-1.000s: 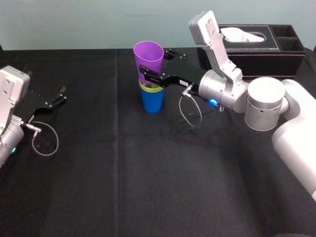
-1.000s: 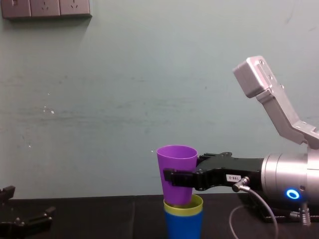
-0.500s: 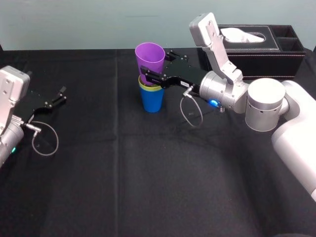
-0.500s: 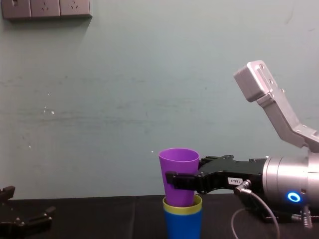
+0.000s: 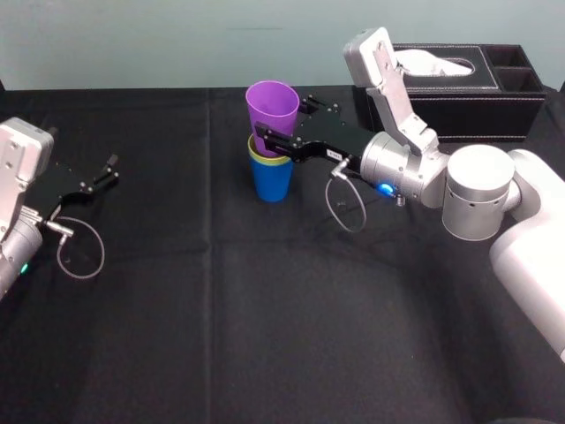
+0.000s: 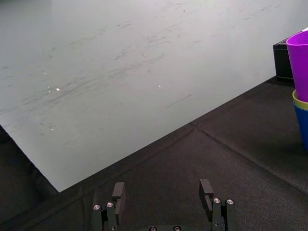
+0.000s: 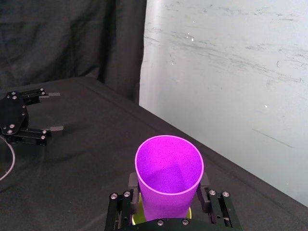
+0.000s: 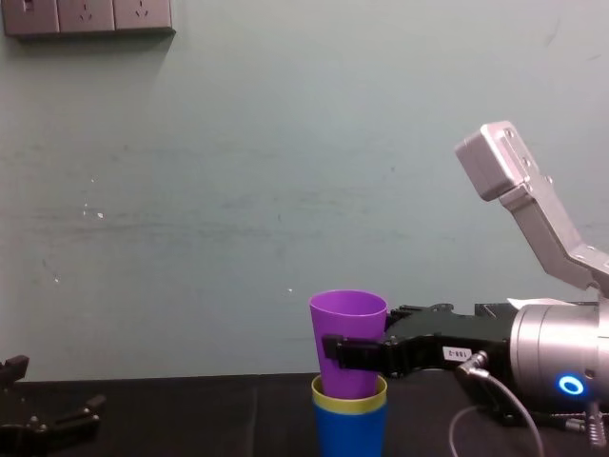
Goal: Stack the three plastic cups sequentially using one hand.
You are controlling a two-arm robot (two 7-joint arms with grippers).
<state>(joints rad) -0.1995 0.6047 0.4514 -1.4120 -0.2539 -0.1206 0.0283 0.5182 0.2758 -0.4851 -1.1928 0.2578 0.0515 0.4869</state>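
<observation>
Looking over the black-clothed table (image 5: pixel 265 336), I see my right arm (image 5: pixel 477 190) stretched in from the right edge toward the middle of the far side. Behind it, at the far right corner, sits the black tissue box (image 5: pixel 459 84), well apart from the cups and partly screened by the arm's wrist housing.

The blue cup (image 5: pixel 272 181) stands upright on the cloth with the yellow-green cup (image 5: pixel 257 156) nested inside it, just a rim showing. The purple cup (image 5: pixel 271 110) has its base down inside that rim and most of its body above it. My right gripper (image 5: pixel 284 121) clamps the purple cup's wall, one finger on each side.

Near the left edge, my left gripper (image 5: pixel 110 170) rests with fingers spread, holding nothing.
</observation>
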